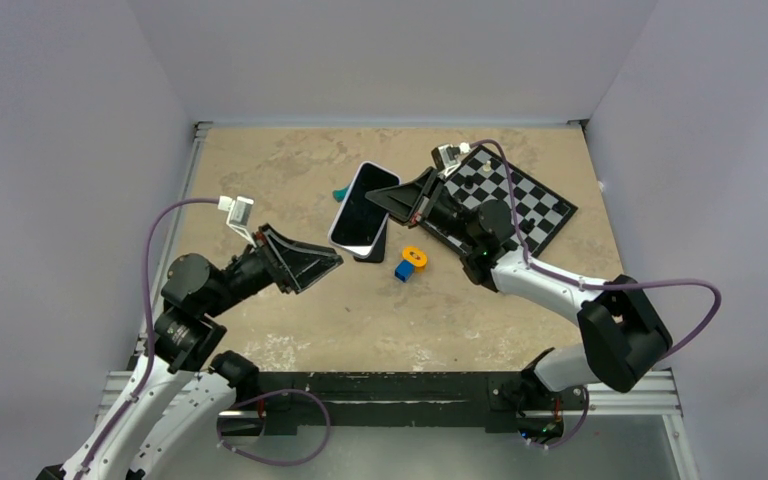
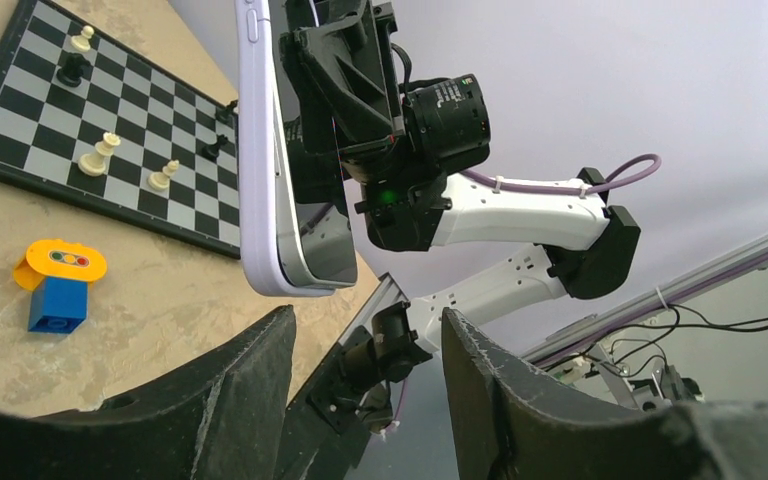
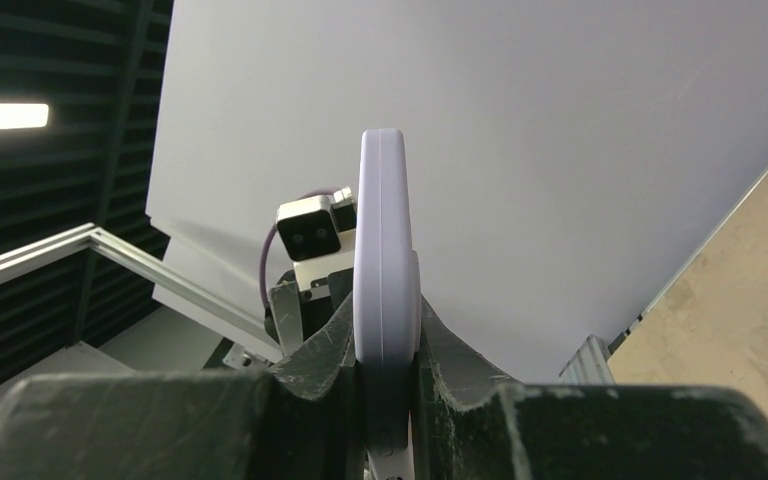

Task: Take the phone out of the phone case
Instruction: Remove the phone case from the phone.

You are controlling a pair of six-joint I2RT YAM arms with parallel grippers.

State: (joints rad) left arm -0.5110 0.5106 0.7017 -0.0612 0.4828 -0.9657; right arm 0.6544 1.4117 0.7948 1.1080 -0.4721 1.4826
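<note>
Clamping the phone [image 3: 385,250] by its lavender rim, the right end effector [image 3: 385,372] had both fingers pressed flat against the two broad faces, and the phone stood edge-on between them. From above, the phone [image 1: 363,205] hung tilted off the counter [image 1: 280,165], reaching out beyond the fingertips of the right end effector [image 1: 403,200], dark screen upward. A dark shape lay just under its near end; whether that was a case or shadow could not be told. The left end effector [image 1: 325,262] sat near and below the phone, fingers spread apart with nothing between them, not touching it. Behind the right end effector lay a chessboard [image 1: 532,205] with a few pieces, and a blue-and-orange block [image 1: 410,263] rested just beside its wrist.
</note>
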